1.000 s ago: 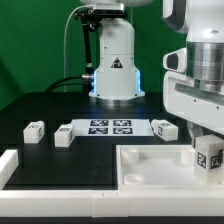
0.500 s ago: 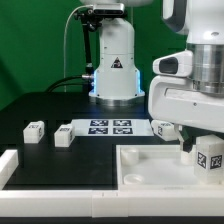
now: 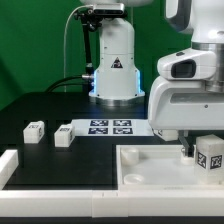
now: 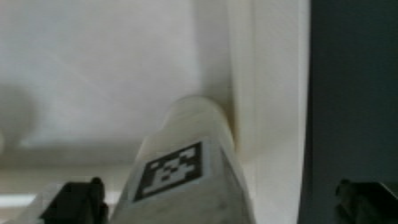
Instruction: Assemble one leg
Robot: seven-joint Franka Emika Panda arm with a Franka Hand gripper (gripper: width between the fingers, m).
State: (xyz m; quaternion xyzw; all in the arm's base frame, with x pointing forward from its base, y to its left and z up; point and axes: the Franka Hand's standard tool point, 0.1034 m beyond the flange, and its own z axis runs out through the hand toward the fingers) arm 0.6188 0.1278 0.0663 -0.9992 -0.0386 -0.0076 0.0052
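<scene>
A leg (image 3: 210, 154), a small white block with a square tag, stands upright at the near right corner of the large white tray-like piece (image 3: 150, 165). My gripper (image 3: 203, 148) hangs over it with the fingers either side. In the wrist view the leg (image 4: 183, 165) rises between the two dark fingertips (image 4: 77, 200). One fingertip is close to the leg and the other stands well off it, so my gripper (image 4: 219, 203) looks open. Three more legs lie on the table, two at the exterior view's left (image 3: 34, 130) (image 3: 63, 135) and one by the gripper (image 3: 163, 127).
The marker board (image 3: 110, 127) lies flat at mid-table in front of the robot base (image 3: 113, 65). A white corner block (image 3: 8, 165) sits at the exterior view's near left. The tray's raised rim runs beside the held-over leg.
My wrist has turned almost in place and stayed at about the same height. The leg at the tray corner has stayed where it was.
</scene>
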